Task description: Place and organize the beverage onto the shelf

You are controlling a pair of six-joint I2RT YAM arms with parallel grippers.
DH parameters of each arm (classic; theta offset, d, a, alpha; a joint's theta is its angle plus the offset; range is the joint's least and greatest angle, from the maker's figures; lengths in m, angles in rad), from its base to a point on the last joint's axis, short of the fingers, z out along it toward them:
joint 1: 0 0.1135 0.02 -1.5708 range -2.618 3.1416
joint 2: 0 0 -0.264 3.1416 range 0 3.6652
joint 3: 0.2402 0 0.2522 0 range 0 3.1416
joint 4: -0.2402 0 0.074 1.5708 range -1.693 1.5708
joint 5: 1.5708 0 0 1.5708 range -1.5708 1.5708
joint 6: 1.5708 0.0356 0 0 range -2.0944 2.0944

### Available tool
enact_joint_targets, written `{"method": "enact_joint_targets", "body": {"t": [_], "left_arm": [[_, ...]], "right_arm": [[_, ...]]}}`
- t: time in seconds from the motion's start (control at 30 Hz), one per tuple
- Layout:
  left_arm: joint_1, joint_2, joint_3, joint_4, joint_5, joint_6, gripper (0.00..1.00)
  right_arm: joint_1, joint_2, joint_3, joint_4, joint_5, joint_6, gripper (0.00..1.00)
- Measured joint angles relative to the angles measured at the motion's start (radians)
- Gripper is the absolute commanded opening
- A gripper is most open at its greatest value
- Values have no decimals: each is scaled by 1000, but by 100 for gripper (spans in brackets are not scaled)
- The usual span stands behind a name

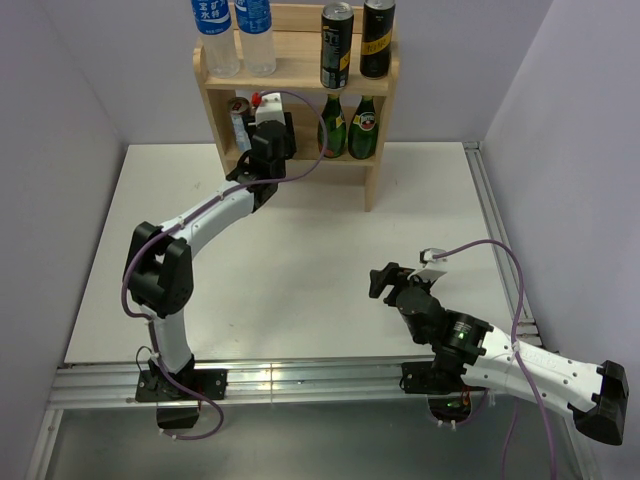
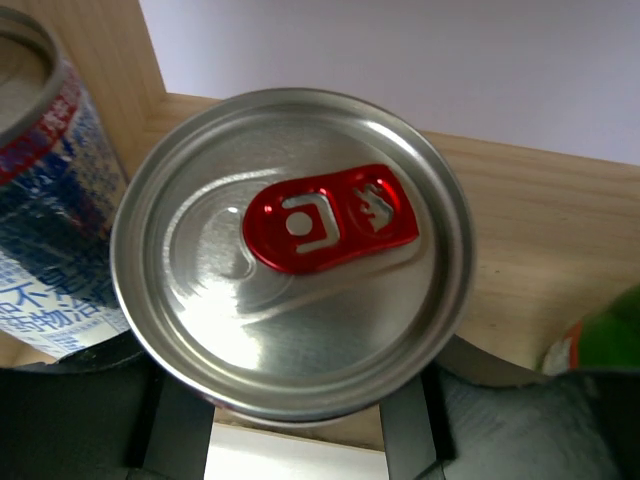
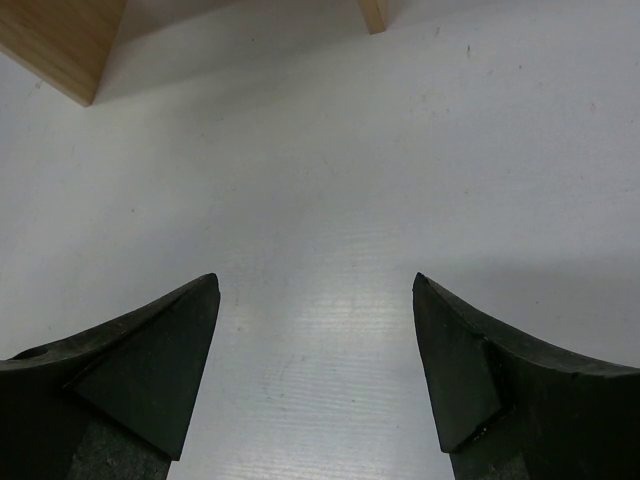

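Observation:
The light-wood shelf (image 1: 300, 75) stands at the back of the table. Its top tier carries two water bottles (image 1: 215, 35) and two black-and-gold cans (image 1: 336, 45). My left gripper (image 1: 268, 125) reaches into the lower tier, shut on a slim silver can (image 2: 290, 250) with a red tab. Its dark fingers (image 2: 175, 430) press the can's sides. A blue-and-white can (image 2: 50, 200) stands just left of it against the side panel. My right gripper (image 3: 315, 350) hangs open over bare table, well away from the shelf, nothing between its fingers.
Two green glass bottles (image 1: 348, 128) stand on the right of the lower tier, and one green bottle (image 2: 610, 340) shows close to the held can's right. The shelf's wooden feet (image 3: 60, 40) lie ahead of the right gripper. A metal rail (image 1: 500, 250) runs along the table's right edge.

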Motion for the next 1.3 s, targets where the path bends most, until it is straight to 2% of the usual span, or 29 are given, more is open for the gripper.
{"method": "enact_joint_targets", "body": {"t": [0.17,0.3,0.4,0.47,0.5,0.6,1.03,1.3], "left_arm": [[5,0,2,-6,-2,-2,10],[6,0,2,-6,-3,-2,30],[6,0,2,-6,-3,-1,52],[6,1,2,-6,-3,-1,62],[6,1,2,-7,-3,-1,72],[8,1,2,-7,-9,1,81],[8,0,0,-6,-2,-9,84],[15,-53,-76,-10,31,-60,95]], "right_arm": [[2,0,0,0,0,0,85],[2,0,0,0,0,0,85],[2,0,0,0,0,0,85],[2,0,0,0,0,0,85],[2,0,0,0,0,0,85],[2,0,0,0,0,0,85],[5,1,0,0,0,0,85],[6,8,0,0,6,1,85]]}}
